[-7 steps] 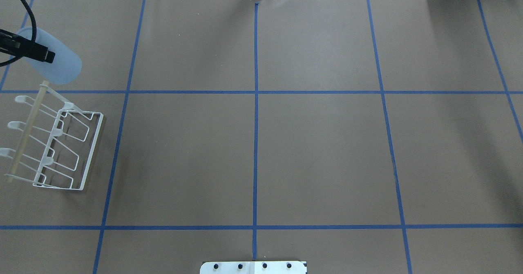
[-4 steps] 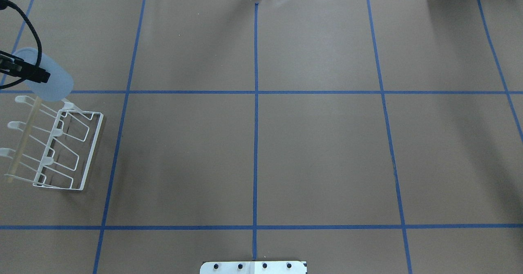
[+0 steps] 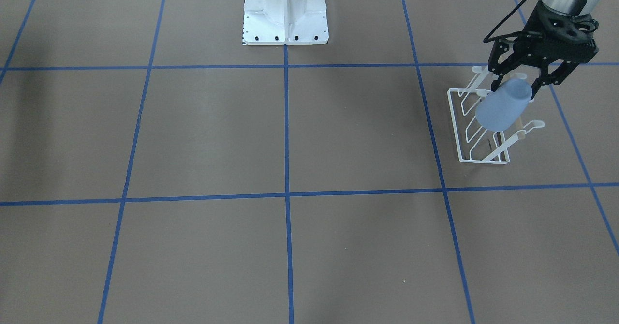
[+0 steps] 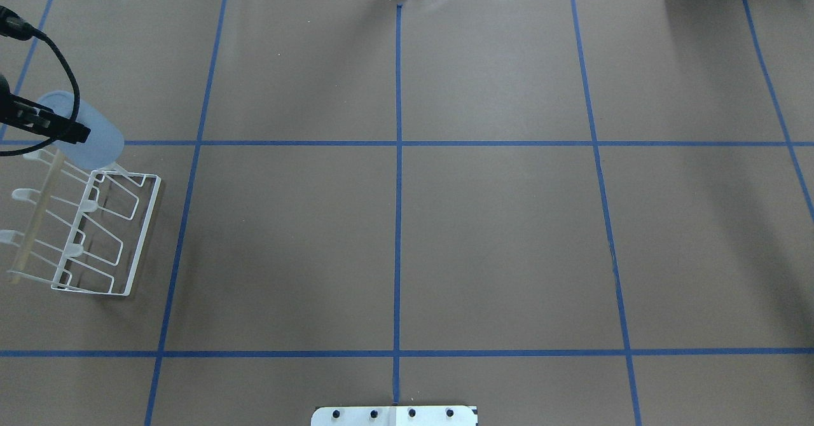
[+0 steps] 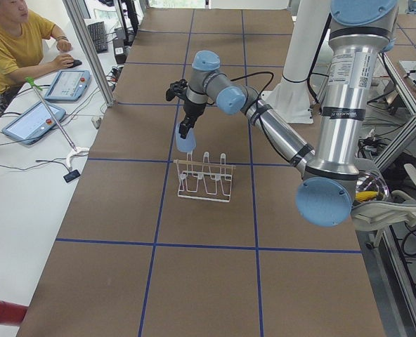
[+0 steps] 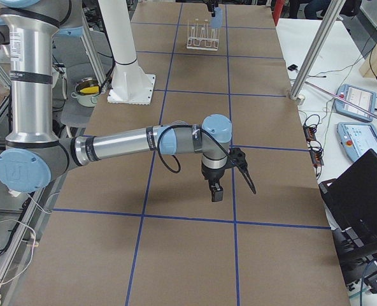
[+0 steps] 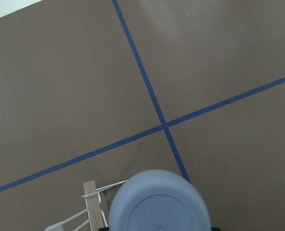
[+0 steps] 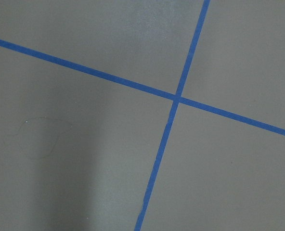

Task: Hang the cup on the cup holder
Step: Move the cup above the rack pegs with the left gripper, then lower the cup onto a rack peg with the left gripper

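My left gripper [image 3: 515, 89] is shut on the pale blue cup [image 3: 500, 107] and holds it tilted in the air, wide rim pointing down toward the far end of the white wire cup holder [image 3: 476, 135]. In the overhead view the cup [image 4: 98, 140] overlaps the rack's [image 4: 137, 235] far corner, beside its wooden rod [image 4: 38, 216]; I cannot tell if it touches a prong. The left wrist view shows the cup's round end [image 7: 159, 204] above the rack's corner [image 7: 90, 199]. My right gripper [image 6: 230, 182] hovers over bare table far from the rack; I cannot tell if it is open.
The white robot base plate [image 3: 285, 14] sits at the table's near-robot edge. Blue tape lines grid the brown table [image 4: 496, 241]. An operator [image 5: 11, 49] sits with tablets beyond the far side. A metal post [image 6: 312, 54] stands at that edge.
The left gripper has carried the cup nearer to me and down to above the rack's far end. The rack has not moved.
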Controlling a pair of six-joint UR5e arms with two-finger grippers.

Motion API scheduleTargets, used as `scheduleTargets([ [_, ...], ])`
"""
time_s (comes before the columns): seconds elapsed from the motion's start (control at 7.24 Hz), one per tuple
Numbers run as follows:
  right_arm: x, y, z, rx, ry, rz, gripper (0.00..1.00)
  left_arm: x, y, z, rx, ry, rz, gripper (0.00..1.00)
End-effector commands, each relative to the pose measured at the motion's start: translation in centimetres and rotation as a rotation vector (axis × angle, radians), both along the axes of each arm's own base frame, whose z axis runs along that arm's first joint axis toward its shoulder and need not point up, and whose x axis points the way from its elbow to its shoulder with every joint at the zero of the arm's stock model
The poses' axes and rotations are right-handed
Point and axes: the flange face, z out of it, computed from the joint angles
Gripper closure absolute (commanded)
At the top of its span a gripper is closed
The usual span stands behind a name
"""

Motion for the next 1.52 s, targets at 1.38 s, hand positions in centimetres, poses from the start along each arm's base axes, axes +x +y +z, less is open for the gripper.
scheduleTargets([
  [1.38,0.0,0.1,0.1,-0.005,0.002,0.003,0.00,4.9,-1.5,6.6,-0.009,-0.004,0.063,1.00],
])
